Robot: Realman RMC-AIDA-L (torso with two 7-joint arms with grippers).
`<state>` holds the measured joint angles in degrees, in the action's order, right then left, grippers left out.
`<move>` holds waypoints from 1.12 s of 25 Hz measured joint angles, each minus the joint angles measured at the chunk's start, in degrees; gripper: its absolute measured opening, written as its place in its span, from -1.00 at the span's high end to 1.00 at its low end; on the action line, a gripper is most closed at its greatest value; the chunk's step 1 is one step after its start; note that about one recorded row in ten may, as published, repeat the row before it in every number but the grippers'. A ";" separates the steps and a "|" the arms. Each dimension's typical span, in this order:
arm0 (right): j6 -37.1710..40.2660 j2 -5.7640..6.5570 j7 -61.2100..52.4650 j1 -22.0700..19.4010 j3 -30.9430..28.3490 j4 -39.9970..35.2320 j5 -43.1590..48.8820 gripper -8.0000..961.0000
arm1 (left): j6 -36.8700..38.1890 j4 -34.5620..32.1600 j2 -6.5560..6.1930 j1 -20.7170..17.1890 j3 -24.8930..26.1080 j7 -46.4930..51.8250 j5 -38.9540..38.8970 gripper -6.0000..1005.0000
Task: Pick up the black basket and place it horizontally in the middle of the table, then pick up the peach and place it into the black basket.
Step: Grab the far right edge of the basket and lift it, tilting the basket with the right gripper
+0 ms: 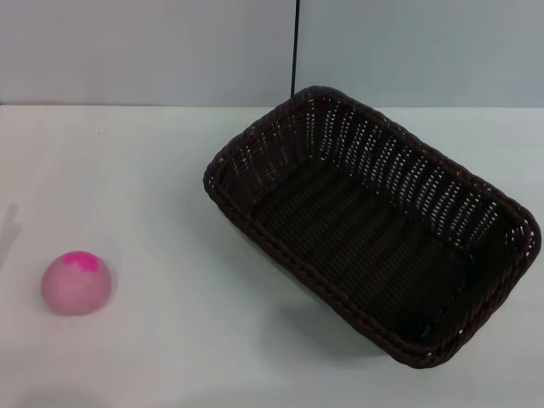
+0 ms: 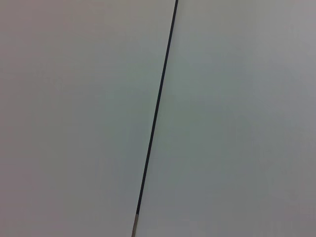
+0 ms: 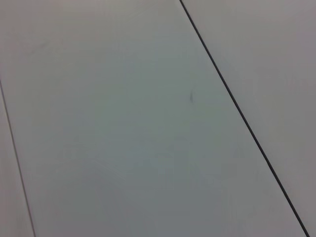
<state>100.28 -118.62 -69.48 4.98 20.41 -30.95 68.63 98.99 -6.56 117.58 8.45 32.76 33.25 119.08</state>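
Note:
The black basket lies on the white table at the right of the head view. It sits at a diagonal, one short end toward the far middle and the other toward the near right, and it is empty. The peach sits on the table at the near left, magenta patch up. Neither gripper shows in any view. Both wrist views show only plain grey wall panels with a dark seam.
A grey wall with a vertical dark seam stands behind the table's far edge. A faint shadow falls on the table at the far left edge of the head view.

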 joint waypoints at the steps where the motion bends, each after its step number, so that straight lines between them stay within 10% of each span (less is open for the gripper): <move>1: 0.00 0.00 0.00 0.00 0.00 0.00 0.00 -0.64 | 0.00 -1.08 0.03 0.07 -0.31 1.20 0.04 -0.71; 11: -1.31 0.59 -3.96 0.93 -0.09 -5.36 5.72 -0.64 | 0.08 -1.59 0.13 0.18 -0.46 2.24 0.04 -0.71; 18: -1.58 2.32 -29.23 4.16 0.16 -28.40 21.74 -0.64 | -0.51 -1.53 0.05 0.76 -0.95 2.25 0.01 -0.71; 23: 4.44 5.79 -56.12 13.02 2.35 -50.39 42.90 -0.64 | -1.16 -1.52 0.17 1.31 -1.11 2.24 0.00 -0.71; 28: 14.01 10.30 -69.23 25.09 8.29 -52.22 60.59 -0.63 | -1.19 -1.38 0.26 1.24 -1.13 2.23 0.01 -0.71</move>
<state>114.30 -108.32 -138.72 30.07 28.70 -83.17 129.22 97.80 -7.94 117.84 9.69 31.63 35.48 119.09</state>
